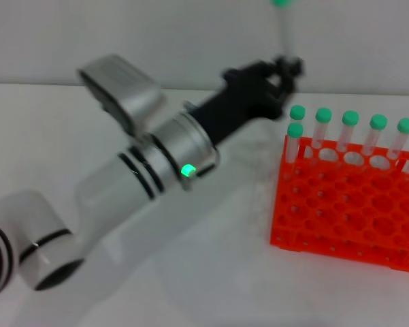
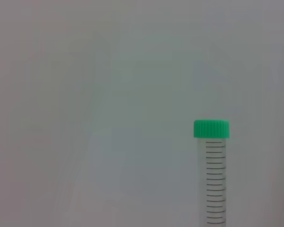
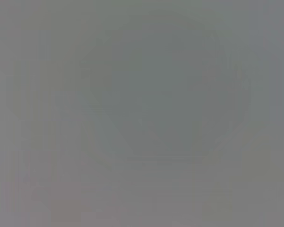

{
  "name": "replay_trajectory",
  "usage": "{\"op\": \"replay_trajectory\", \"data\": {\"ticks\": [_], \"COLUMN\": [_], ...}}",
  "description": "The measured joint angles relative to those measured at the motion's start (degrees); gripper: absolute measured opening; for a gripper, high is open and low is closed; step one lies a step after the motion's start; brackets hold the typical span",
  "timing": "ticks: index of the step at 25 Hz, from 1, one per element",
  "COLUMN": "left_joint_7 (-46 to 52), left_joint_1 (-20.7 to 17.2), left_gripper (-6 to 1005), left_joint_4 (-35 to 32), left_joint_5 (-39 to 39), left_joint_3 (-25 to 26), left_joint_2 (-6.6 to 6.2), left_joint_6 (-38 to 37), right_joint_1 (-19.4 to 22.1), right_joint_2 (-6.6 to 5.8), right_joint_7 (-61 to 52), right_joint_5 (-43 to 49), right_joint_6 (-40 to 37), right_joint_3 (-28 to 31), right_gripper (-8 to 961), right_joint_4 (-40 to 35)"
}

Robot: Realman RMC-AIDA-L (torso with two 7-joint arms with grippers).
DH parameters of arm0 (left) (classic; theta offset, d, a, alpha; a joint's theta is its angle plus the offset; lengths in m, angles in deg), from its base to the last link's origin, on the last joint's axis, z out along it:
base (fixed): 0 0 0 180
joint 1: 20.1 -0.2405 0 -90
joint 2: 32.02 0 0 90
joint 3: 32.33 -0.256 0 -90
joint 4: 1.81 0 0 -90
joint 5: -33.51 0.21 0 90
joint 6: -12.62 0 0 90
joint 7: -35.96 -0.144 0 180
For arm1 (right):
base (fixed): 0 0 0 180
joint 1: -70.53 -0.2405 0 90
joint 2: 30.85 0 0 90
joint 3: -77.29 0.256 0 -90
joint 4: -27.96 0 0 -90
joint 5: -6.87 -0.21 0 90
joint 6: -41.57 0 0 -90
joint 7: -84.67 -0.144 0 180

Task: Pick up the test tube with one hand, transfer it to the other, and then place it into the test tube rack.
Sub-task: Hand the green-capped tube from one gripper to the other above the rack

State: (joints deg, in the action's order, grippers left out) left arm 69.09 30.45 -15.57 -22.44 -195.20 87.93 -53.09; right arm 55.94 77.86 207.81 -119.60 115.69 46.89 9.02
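Note:
My left gripper (image 1: 288, 69), black and claw-like on a thick white arm with a green light, is raised over the table just behind and to the left of the rack. It is shut on the lower part of the test tube (image 1: 284, 34), which stands upright above the fingers with its green cap at the picture's top edge. The left wrist view shows the same tube (image 2: 211, 179), clear with graduation marks and a green cap, against a plain wall. The orange test tube rack (image 1: 347, 211) stands on the white table at the right. My right gripper is out of view.
Several green-capped tubes (image 1: 350, 129) stand in the rack's back row and at its back left corner. The left arm's elbow and forearm (image 1: 122, 184) stretch across the left half of the table. The right wrist view shows only a plain grey surface.

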Motion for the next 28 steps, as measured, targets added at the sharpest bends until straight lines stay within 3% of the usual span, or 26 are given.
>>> {"op": "replay_trajectory", "data": {"ticks": [4, 9, 15, 28], "left_joint_7": [-7.7, -9.6, -9.8, -10.8], "left_joint_1": [0.2, 1.6, 3.9, 4.3], "left_gripper": [200, 201, 203, 205], "left_joint_4": [-6.9, -9.5, -10.6, -11.0], "left_joint_5": [1.5, 3.8, 9.5, 11.7], "left_joint_3": [0.0, 0.1, 0.1, 0.4], "left_joint_2": [0.38, 0.72, 0.81, 0.75], "left_joint_6": [5.9, 12.1, 15.9, 17.4], "right_joint_1": [0.9, -2.7, -7.7, -13.3], "right_joint_2": [-1.94, -3.41, -2.54, -0.42], "right_joint_7": [-6.9, -13.1, -14.6, -15.5], "right_joint_5": [8.5, 23.6, 34.0, 35.6], "right_joint_6": [8.1, 15.9, 16.6, 17.5], "right_joint_3": [-0.1, -0.1, -0.2, -7.4], "right_gripper": [860, 859, 860, 860], "right_joint_4": [-5.6, -10.6, -11.5, -11.2]}}
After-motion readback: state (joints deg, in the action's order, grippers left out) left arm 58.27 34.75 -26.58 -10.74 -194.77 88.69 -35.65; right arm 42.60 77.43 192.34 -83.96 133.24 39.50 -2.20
